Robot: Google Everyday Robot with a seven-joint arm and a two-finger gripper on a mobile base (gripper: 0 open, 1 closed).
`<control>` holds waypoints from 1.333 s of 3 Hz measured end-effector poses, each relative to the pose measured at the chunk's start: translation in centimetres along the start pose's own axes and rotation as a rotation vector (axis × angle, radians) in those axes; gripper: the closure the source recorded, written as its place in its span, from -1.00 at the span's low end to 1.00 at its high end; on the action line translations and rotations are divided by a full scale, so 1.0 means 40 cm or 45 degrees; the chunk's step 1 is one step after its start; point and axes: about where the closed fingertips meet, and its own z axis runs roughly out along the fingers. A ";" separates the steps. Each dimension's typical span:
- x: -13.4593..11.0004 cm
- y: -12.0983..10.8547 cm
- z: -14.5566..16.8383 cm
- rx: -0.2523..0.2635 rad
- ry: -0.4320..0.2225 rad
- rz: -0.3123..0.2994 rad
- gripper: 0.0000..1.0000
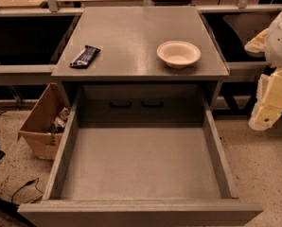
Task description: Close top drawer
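The top drawer (141,164) is a wide matte-grey box, pulled far out of the cabinet toward me. Its grey inside holds nothing and its flat front (141,213) runs along the bottom edge of the view. My arm, white and cream, hangs at the right edge of the view, with the gripper (268,109) at its lower end. The gripper is to the right of the drawer's right wall, apart from it and level with the drawer's back end.
The grey cabinet top (131,27) carries a cream bowl (178,54) on the right and a dark snack bar (84,56) on the left. An open cardboard box (40,124) stands on the floor to the left of the drawer, with a cable (25,187) lying nearby.
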 end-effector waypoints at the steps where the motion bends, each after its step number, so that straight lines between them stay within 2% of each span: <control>1: 0.000 0.000 0.000 0.000 0.000 0.000 -1.00; 2: 0.009 0.033 -0.027 0.074 0.001 0.010 -1.00; 3: 0.050 0.109 -0.046 0.179 0.020 0.098 -0.68; 4: 0.144 0.210 0.003 0.242 0.124 0.198 -0.21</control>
